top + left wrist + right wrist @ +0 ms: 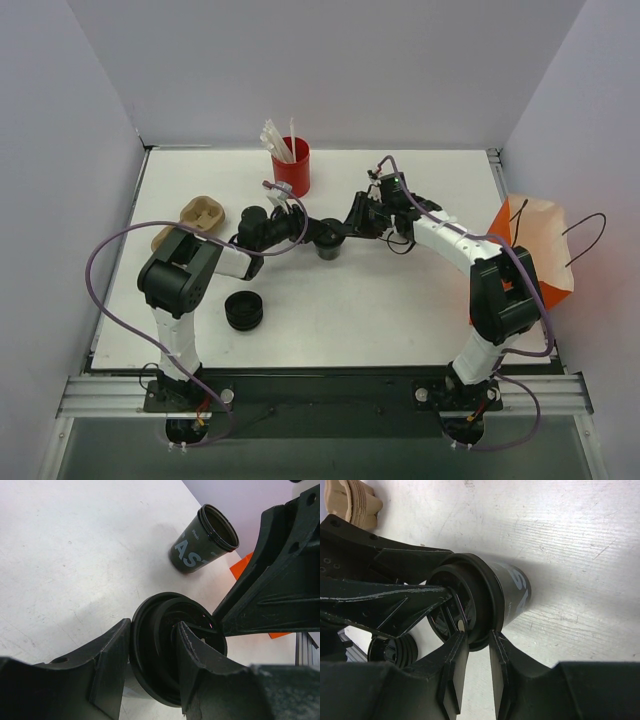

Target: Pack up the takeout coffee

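1. Pale grey walls stand on three sides of a white table [380,310].
2. At the table's right edge sits an orange paper bag [535,250] with black loop handles; its mouth shows a pale lining, and I cannot tell what is in it.
3. On the left side, a tan cardboard cup carrier [197,218] lies with its wells unfilled.
4. By the back edge, a red cup [292,170] holds white straws [280,140].
5. Nearer the front left stands a low stack of black lids [243,310].
6. Mid-table stands a black lidded cup [512,592], outside the bag.
7. A second black cup [200,542], without a lid, stands apart from it on the bag's side; its inside is too dark to read.
8. On the lidded cup's top, the left gripper [152,630] is clamped, one finger outside the rim and one across the lid.
9. The right gripper [477,639] pinches the lid's rim between nearly closed fingers.
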Tool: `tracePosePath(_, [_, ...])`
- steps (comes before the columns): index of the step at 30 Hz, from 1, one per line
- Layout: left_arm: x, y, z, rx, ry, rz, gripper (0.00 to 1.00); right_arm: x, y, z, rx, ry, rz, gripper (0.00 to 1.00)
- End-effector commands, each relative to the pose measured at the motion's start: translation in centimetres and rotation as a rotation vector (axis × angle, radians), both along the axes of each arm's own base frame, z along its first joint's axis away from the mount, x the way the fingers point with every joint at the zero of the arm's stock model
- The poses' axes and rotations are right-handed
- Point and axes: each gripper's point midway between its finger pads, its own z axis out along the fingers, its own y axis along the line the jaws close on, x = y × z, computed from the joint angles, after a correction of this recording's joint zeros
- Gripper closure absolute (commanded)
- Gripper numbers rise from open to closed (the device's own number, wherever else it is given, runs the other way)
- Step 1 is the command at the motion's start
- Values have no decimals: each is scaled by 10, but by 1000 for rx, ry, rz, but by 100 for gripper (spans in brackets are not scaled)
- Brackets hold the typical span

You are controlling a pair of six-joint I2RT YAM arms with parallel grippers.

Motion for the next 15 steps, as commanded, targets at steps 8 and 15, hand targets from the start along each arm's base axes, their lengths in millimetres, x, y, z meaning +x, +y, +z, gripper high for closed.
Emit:
tracePosePath(8, [-127,70,-199,467,639,-44,55,-4,-9,18,-74,-31,-44,72])
tracePosePath(15, [-126,70,-198,464,635,-45,55,-4,-17,12,-113,-9,-71,72])
